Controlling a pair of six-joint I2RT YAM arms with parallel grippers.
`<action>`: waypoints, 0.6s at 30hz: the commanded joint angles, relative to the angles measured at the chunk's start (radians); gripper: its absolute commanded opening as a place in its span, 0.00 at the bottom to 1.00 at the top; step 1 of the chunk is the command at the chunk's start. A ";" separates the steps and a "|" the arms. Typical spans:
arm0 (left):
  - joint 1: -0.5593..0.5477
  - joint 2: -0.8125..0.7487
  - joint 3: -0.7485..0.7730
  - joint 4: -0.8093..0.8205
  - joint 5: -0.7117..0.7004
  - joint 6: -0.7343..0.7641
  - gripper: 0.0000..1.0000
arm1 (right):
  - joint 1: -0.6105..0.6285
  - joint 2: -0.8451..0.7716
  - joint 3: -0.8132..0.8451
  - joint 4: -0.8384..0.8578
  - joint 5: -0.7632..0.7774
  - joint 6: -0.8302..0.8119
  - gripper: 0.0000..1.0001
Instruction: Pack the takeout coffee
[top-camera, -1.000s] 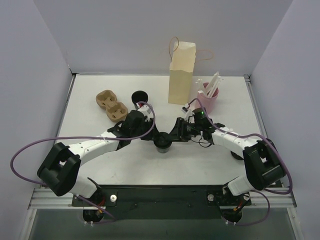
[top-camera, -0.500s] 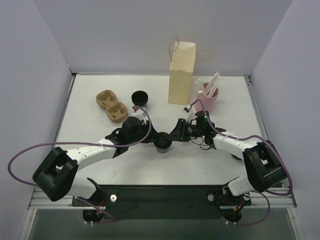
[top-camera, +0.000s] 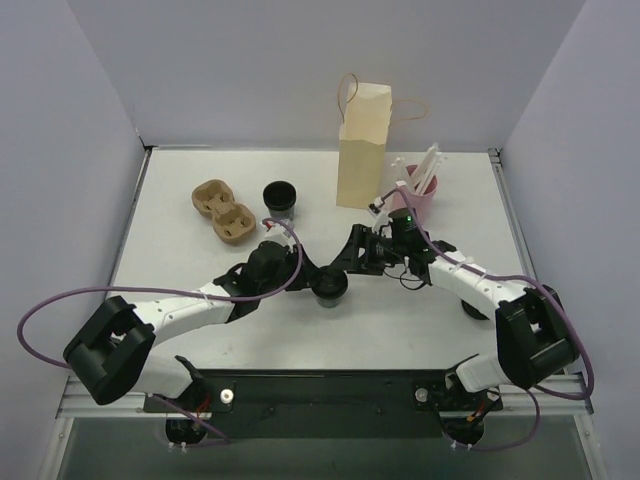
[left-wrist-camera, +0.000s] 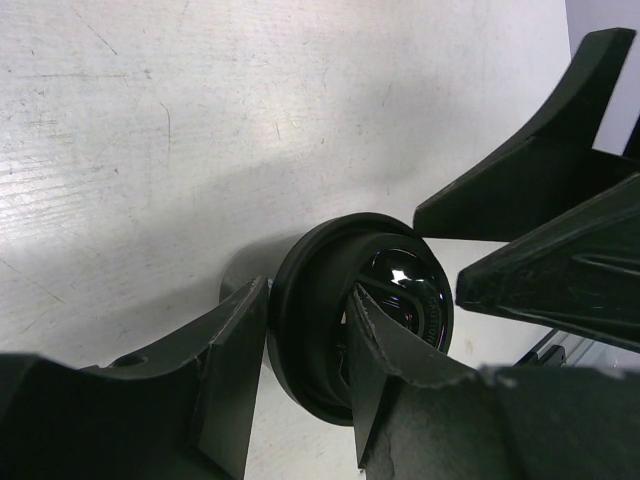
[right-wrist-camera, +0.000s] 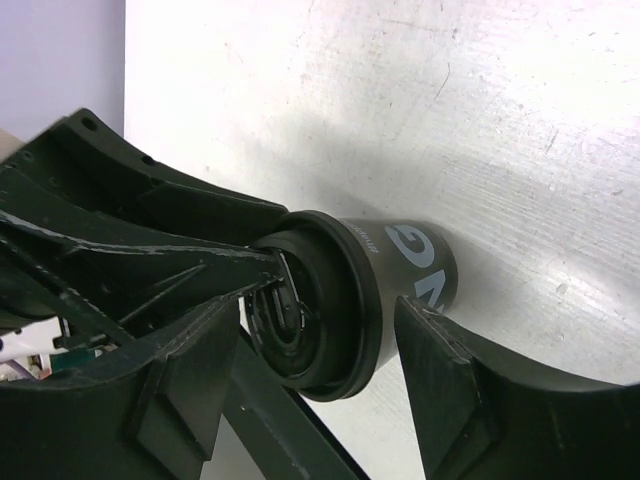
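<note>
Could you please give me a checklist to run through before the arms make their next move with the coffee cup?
1. Lid on the black lidded coffee cup: ok, in place; whether it is sealed, cannot tell.
2. Hold by the left gripper: ok, shut on the lid's rim.
3. Clearance of the right gripper: ok, open, jaws standing off the cup on both sides.
4. Room in the brown cardboard cup carrier: ok, both wells look empty.
5. Lid on the second black cup: ok, in place.
6. The tan paper bag upright: ok.
</note>
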 joint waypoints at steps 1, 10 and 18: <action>-0.028 0.061 -0.055 -0.299 -0.038 0.026 0.45 | -0.003 -0.069 0.056 -0.122 0.077 0.026 0.64; -0.041 0.055 -0.049 -0.308 -0.057 0.012 0.45 | 0.031 -0.147 -0.003 -0.213 0.252 0.119 0.65; -0.045 0.056 -0.046 -0.312 -0.061 0.008 0.45 | 0.078 -0.144 -0.059 -0.084 0.235 0.205 0.63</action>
